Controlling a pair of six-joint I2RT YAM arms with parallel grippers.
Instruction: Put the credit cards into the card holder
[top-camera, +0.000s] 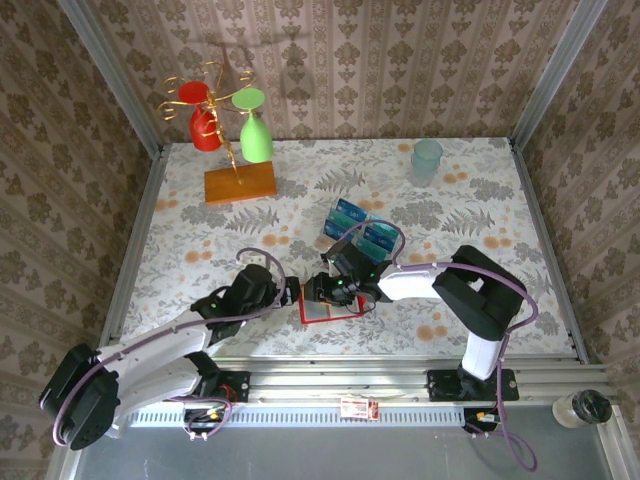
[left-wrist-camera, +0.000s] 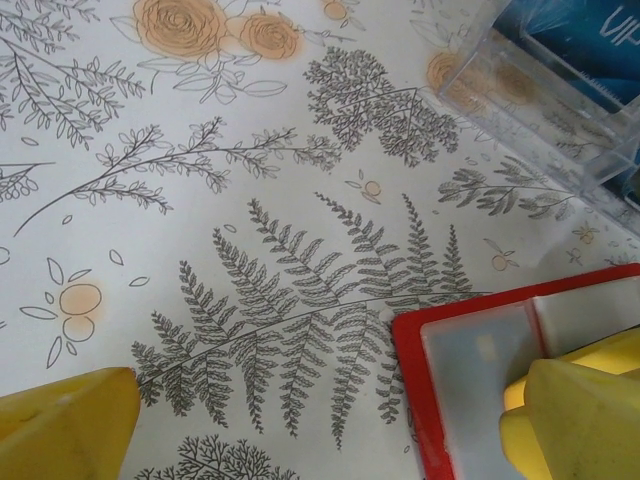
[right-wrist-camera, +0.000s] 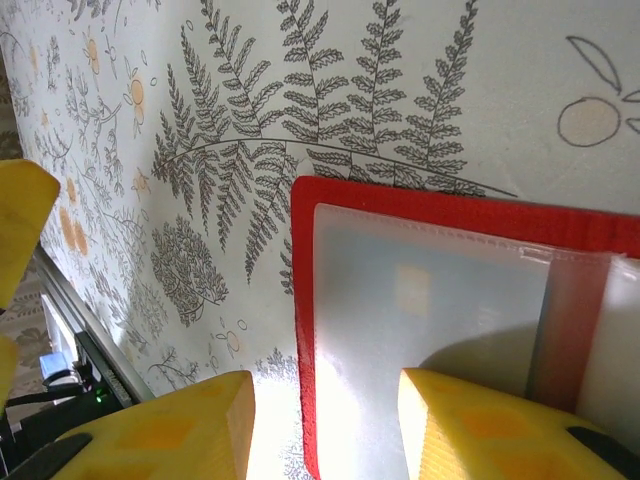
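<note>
The red card holder (top-camera: 335, 310) lies open and flat on the flowered table, near the front edge. Its frosted pocket (right-wrist-camera: 420, 310) faces up, and a pale card with a chip patch shows faintly through it. Blue credit cards (top-camera: 350, 214) stand in a clear acrylic rack (left-wrist-camera: 540, 90) just behind. My right gripper (right-wrist-camera: 325, 400) is open and straddles the holder's edge: one finger (right-wrist-camera: 490, 430) is over the pocket, the other over bare table. My left gripper (left-wrist-camera: 320, 405) is wide open, with one finger (left-wrist-camera: 580, 420) over the holder's corner (left-wrist-camera: 470, 370).
A gold mug tree (top-camera: 228, 120) on a wooden base, hung with a red and a green cup, stands at the back left. At the back right is a pale blue cup (top-camera: 427, 160). Patterned walls close in three sides.
</note>
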